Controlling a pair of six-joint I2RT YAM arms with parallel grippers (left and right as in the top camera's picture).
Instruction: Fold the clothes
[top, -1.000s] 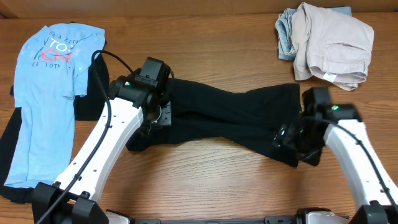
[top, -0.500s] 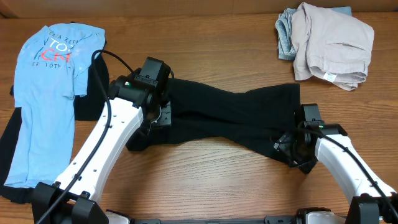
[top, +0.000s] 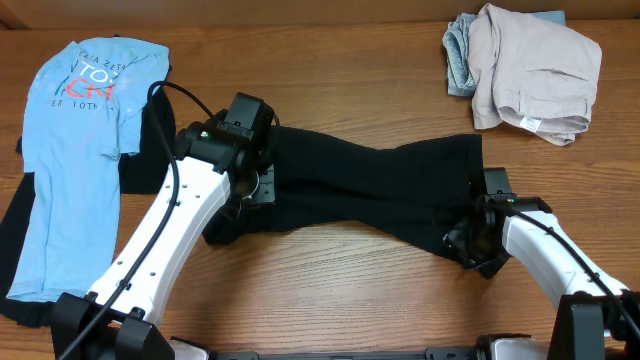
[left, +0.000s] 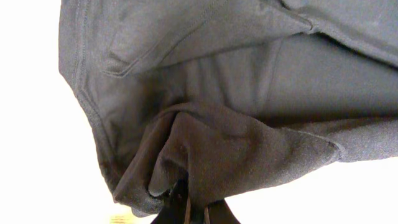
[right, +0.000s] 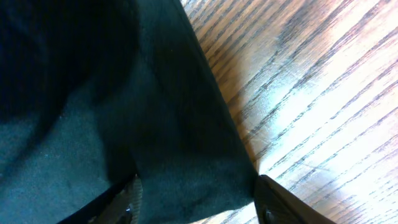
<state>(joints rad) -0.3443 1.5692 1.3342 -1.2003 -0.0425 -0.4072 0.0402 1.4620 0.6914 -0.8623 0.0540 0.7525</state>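
The black T-shirt lies stretched and twisted across the middle of the table. My left gripper is shut on a bunched fold at its left end; in the left wrist view the cloth hangs gathered from the closed fingers. My right gripper is low at the shirt's lower right corner. In the right wrist view its fingers stand wide apart with the corner of the black cloth between them. The light blue lettered T-shirt lies flat at the far left.
A pile of beige and pale blue clothes sits at the back right. A dark garment lies under the blue T-shirt at the left edge. Bare wooden table lies right of the shirt's corner.
My right arm has drawn in to the left and lowered onto the shirt's lower right corner. The left arm and the shirt's left end have not moved.
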